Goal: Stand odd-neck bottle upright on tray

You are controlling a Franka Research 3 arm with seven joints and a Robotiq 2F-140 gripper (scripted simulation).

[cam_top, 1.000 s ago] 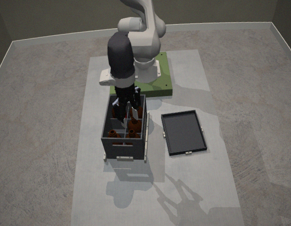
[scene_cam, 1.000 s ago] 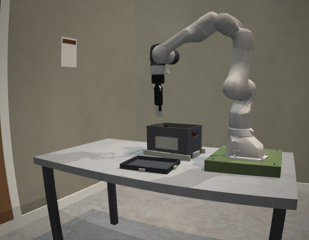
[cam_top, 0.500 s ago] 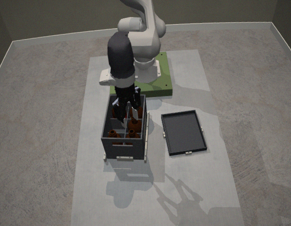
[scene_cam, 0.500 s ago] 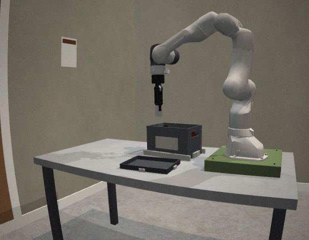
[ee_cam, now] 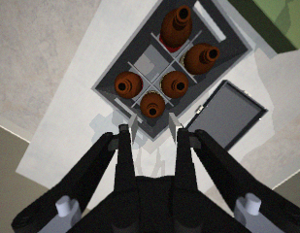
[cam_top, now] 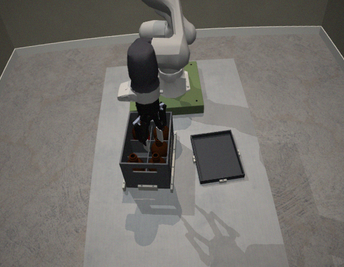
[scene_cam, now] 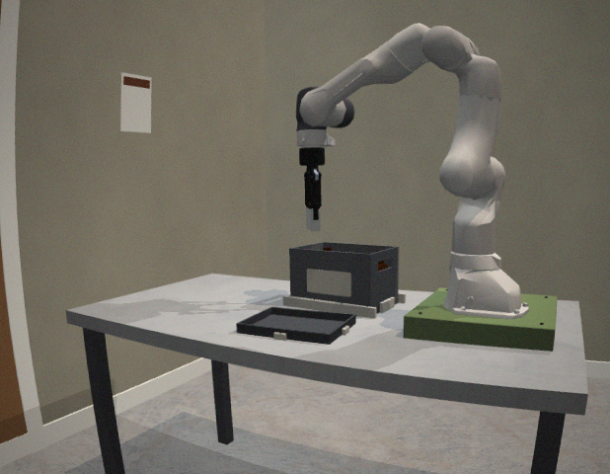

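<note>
Right, hard to see past the gripper [cam_top: 153,141] [scene_cam: 313,224] [ee_cam: 154,128] from the top: partly hiding the rear bottles [cam_top: 163,132] [ee_cam: 176,26] in the crate [cam_top: 143,179] [scene_cam: 297,277] [ee_cam: 132,46]. From the exterior, catching only slivers of brown behind the crate's walls. In the wrist view, cut off at the top: the crate's far corner and much of the green base plate [cam_top: 195,108] [scene_cam: 529,334] [ee_cam: 285,29]. Too small to tell which neck is odd; can't place the bottle to be moved beyond saying in the crate, among all five.

On to the count! Five brown bottles, six compartments, one crate, one tray [cam_top: 219,158] [scene_cam: 295,322] [ee_cam: 229,114] beside it. Two fingers, standing apart above the crate, clamped on nothing. Three table legs [scene_cam: 222,403] in the exterior view, two running out of frame.
</note>
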